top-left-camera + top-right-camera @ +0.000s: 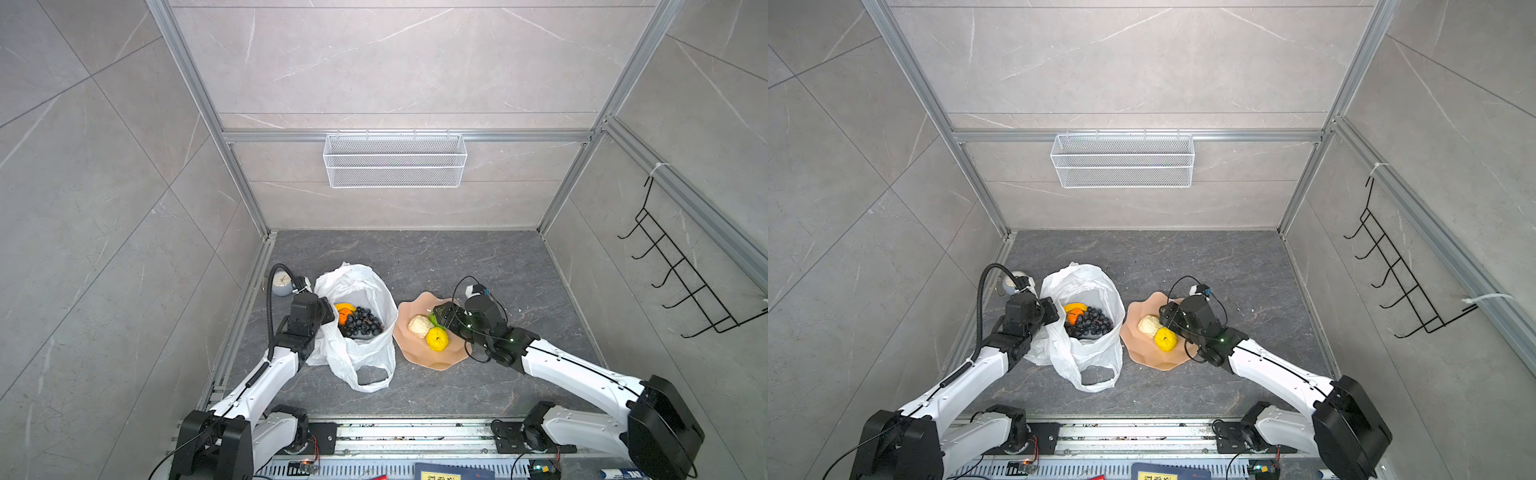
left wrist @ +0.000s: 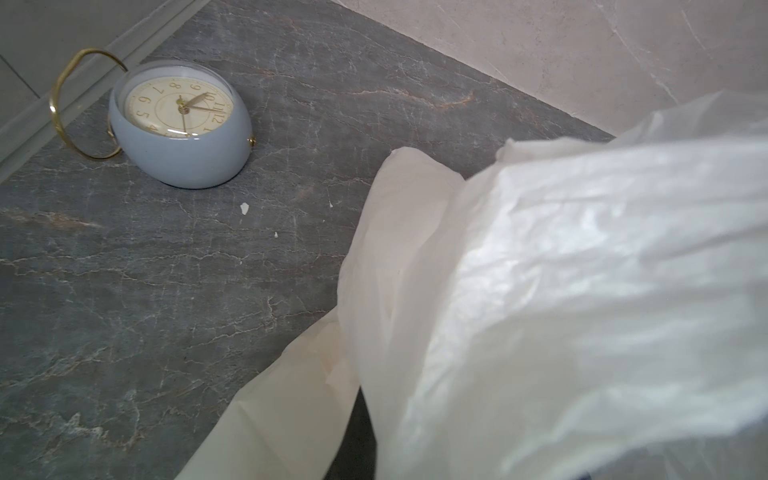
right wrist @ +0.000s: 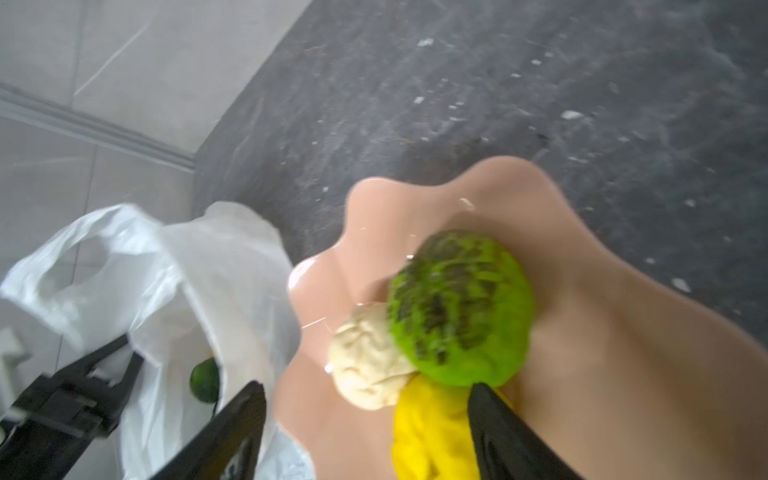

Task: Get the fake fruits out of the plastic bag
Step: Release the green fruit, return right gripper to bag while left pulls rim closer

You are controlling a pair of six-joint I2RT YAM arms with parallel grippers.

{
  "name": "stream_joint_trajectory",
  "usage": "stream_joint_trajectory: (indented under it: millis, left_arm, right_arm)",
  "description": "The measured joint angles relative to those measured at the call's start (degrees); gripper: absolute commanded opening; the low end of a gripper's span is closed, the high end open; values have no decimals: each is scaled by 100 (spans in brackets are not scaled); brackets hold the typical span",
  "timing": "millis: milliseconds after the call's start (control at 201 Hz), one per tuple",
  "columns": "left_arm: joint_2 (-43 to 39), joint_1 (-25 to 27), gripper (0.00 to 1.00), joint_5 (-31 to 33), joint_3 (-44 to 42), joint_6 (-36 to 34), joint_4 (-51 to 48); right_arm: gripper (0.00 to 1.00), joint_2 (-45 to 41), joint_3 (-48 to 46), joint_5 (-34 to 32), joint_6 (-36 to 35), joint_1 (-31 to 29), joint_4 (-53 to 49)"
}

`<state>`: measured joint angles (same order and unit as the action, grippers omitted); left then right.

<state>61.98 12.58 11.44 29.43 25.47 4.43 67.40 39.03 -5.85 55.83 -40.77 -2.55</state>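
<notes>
1. The clock [image 2: 178, 124] lies far left, well apart from the work, and needs no attention.
2. The left gripper [image 1: 328, 309] is clamped on the left rim of the bag [image 1: 353, 353], holding the mouth up and open. That pinch should hold steady, since slack plastic would likely fold over the fruits.
3. The bag sits left of centre. Inside it are a banana [image 1: 345, 307], an orange [image 1: 343, 318] and grapes [image 1: 363, 322]. A small green fruit [image 3: 204, 380] shows in the right wrist view. These remain to be taken out.
4. The plate [image 1: 411, 349] stands just right of the bag. It carries a cream piece [image 1: 419, 325], a yellow piece [image 1: 437, 338] and a green piece [image 3: 461, 307], packed together.
5. The right gripper [image 3: 368, 386] hovers over the plate with jaws wide, gripping nothing. The green piece lies just beyond its tips. The step in hand looks like leaving that piece and heading for the bag.
6. To do it well, the gripper should rise straight up before swinging left, so the fingers do not knock the pile. It should then enter the mouth from above, clear of the right wall, and take the topmost grapes.
</notes>
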Motion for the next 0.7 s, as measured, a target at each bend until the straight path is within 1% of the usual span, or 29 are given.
stream_joint_trajectory:
  millis: [75,119,174,224,244,319,408,478,563,662,702]
  left_arm:
    - [35,2,1,-105,2,-4,-7]
    - [52,2,13,-118,2,-7,-26]
    - [57,2,24,-111,28,-2,-131]
    - [52,2,40,-101,70,63,-280]
    - [42,2,45,-63,87,70,-352]
    - [-52,2,57,63,199,286,-798]
    - [-286,2,71,282,487,542,-1596]
    - [-494,2,76,417,811,721,-2173]
    - [-669,2,80,433,1193,881,-2695]
    - [-699,4,84,243,1451,997,-3110]
    - [-667,28,87,149,1471,1021,-3259]
  right_arm:
    - [73,140,590,-269,-343,-557,-236]
    - [72,365,1001,-367,-509,-837,-330]
    - [70,804,1550,-389,-763,-1104,-354]
    - [68,1252,2033,-378,-927,-1255,-372]
    - [68,1449,2208,-348,-1014,-1300,-376]
    - [67,2085,2699,-286,-1202,-1388,-393]
    - [66,2618,2962,-175,-1386,-1438,-448]
    - [66,2977,3106,-22,-1497,-1471,-468]
    - [65,3274,3215,98,-1565,-1517,-485]
    - [65,3534,3342,192,-1604,-1604,-496]
    - [65,3617,3383,227,-1602,-1650,-490]
